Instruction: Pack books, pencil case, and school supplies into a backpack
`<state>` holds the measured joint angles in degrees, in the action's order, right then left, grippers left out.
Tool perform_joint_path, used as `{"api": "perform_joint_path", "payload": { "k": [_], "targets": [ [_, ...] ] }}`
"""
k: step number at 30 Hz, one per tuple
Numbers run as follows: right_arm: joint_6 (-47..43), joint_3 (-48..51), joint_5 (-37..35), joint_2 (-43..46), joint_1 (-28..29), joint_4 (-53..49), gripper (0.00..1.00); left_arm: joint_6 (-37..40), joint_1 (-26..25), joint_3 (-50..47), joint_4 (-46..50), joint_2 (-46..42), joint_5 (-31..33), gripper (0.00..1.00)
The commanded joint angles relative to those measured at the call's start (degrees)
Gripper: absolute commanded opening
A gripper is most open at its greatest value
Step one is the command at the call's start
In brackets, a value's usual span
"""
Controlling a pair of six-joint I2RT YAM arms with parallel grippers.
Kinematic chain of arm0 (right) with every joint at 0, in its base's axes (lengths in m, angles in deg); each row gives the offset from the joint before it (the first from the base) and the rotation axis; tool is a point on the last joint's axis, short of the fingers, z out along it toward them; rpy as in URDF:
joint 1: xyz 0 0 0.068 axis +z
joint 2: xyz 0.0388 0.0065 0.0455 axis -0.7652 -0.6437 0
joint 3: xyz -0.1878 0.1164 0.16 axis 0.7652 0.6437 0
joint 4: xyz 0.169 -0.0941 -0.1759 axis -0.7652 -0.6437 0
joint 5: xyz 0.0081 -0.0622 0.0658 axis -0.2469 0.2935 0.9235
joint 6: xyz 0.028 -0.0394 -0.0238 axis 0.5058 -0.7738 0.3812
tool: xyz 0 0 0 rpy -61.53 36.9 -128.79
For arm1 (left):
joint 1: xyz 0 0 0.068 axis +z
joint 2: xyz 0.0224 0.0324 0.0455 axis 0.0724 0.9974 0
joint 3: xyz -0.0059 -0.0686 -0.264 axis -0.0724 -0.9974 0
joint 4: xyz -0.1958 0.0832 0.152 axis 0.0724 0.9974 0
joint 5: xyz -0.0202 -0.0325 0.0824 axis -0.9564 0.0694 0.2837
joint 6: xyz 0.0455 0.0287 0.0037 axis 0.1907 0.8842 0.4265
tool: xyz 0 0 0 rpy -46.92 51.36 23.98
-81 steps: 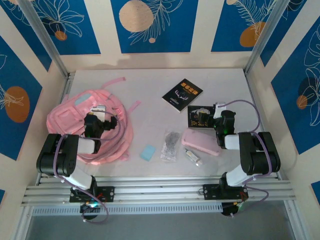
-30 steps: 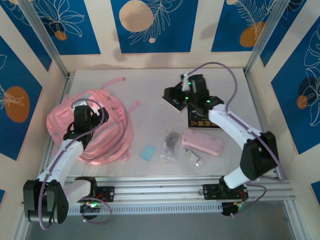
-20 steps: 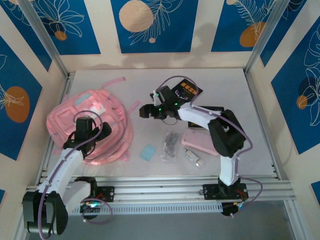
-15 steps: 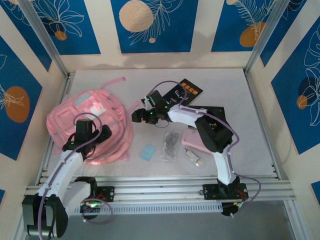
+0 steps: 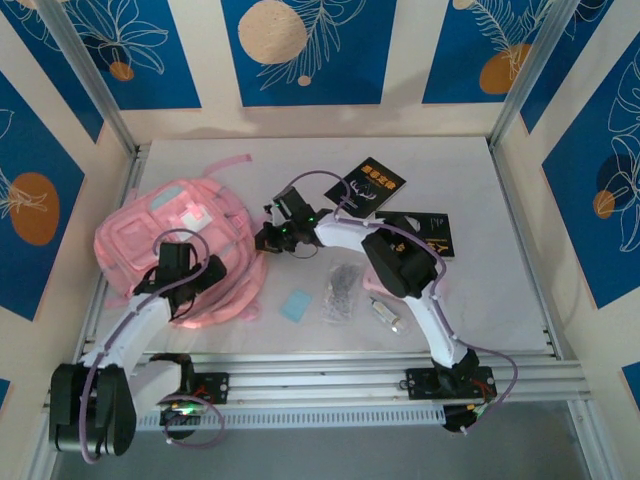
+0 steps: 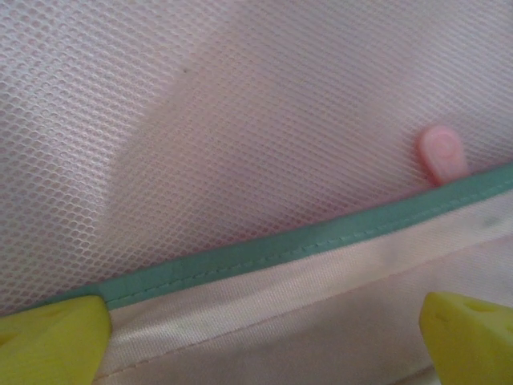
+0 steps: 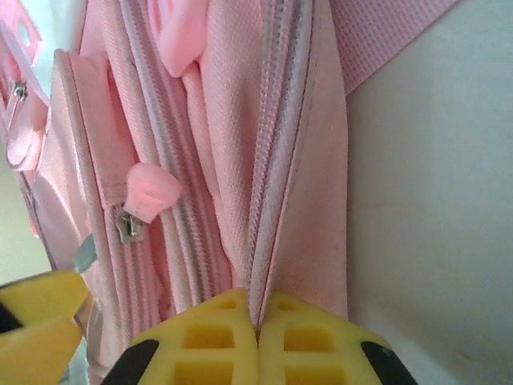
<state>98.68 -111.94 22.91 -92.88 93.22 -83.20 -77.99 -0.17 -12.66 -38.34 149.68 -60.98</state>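
Note:
The big pink backpack point(image 5: 150, 240) lies at the left of the table. My right gripper point(image 5: 268, 238) is shut on the backpack's zippered edge point(image 7: 276, 200), with fabric pinched between the yellow pads point(image 7: 212, 337). My left gripper point(image 5: 175, 265) rests open on the backpack, its fingertips point(image 6: 52, 337) wide apart over pink mesh point(image 6: 240, 120) and a teal trim. Two black books point(image 5: 366, 188) point(image 5: 428, 232) lie at the back right. The pencil case point(image 5: 370, 288) is mostly hidden under my right arm. A light blue pad point(image 5: 296, 304), a clear bag point(image 5: 343, 287) and a small tube point(image 5: 385, 313) lie in front.
A pink zipper pull point(image 7: 152, 186) hangs left of the pinched seam. Pink straps point(image 5: 240, 165) trail toward the back. Walls and metal posts close in the table point(image 5: 470, 290) on three sides; the bare white top runs along the right.
My right arm swung left from the books to the backpack's right edge and shut on its zipper seam. My left gripper slid slightly nearer on the backpack, staying open.

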Motion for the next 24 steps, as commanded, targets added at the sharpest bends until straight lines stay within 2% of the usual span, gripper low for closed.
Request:
{"api": "perform_joint_path", "payload": {
  "k": [1, 5, 9, 11, 13, 17, 20, 24],
  "targets": [
    [-2.8, 8.7, 0.5, 9.6, -3.3, 0.0, 0.0, -1.2, -0.7, -0.5, -6.9, 7.1, -3.3, 1.0],
    [-5.7, 20.0, 0.8, 18.7, -5.3, -1.1, 0.0, -1.3, -3.8, 5.6, -11.6, 18.6, -4.6, 1.0],
    [-3.9, 28.2, 3.9, 23.1, -4.7, 1.5, 0.0, -3.1, -8.0, 10.3, -17.8, 26.2, -4.4, 1.0],
    [-2.9, 30.2, 6.2, 24.2, -4.3, 2.7, 0.09, -2.8, -9.5, 14.3, -18.5, 30.5, -3.8, 1.0],
    [-3.1, 31.1, 6.0, 26.0, -4.1, 2.4, 0.26, -2.0, -10.0, 18.0, -18.7, 34.5, -3.5, 1.0],
    [-8.6, 28.9, -0.3, 30.7, -5.7, -6.9, 0.46, 0.5, -9.9, 25.4, -14.4, 38.8, -3.5, 1.0],
    [-12.3, 26.6, -4.3, 33.3, -8.4, -13.6, 0.53, 2.7, -9.9, 27.9, -11.1, 36.9, -2.2, 1.0],
    [-14.0, 25.8, -7.6, 35.4, -12.8, -16.2, 0.59, 6.3, -9.9, 29.0, -5.8, 30.5, 0.9, 1.0]
  ]
}}
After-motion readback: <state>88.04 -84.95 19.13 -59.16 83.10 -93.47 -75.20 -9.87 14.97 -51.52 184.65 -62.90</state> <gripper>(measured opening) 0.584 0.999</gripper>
